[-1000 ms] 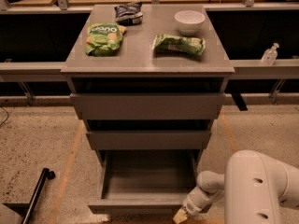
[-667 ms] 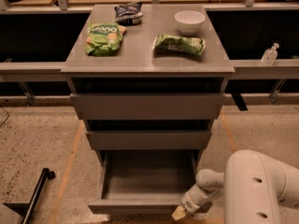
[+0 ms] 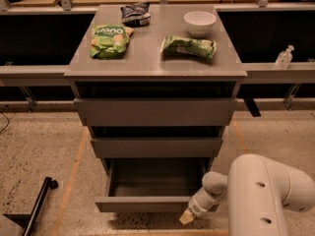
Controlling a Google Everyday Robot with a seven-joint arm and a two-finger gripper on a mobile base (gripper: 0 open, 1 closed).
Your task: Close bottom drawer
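The bottom drawer (image 3: 147,203) is pulled out from the grey cabinet; its shallow grey box looks empty and its flat front faces me near the frame's lower edge. The middle drawer (image 3: 156,147) and the top drawer (image 3: 155,112) above it stand only slightly out. My gripper (image 3: 187,217) is at the end of the white arm, low at the right end of the bottom drawer's front, touching or almost touching its lower right corner.
On the cabinet top (image 3: 147,58) lie two green snack bags (image 3: 109,40) (image 3: 189,46), a dark bag (image 3: 136,12) and a white bowl (image 3: 200,22). A black pole (image 3: 37,206) leans at lower left. A bottle (image 3: 284,57) stands on the right ledge.
The gripper has shifted slightly toward the cabinet. The drawer stands a little less far out than before.
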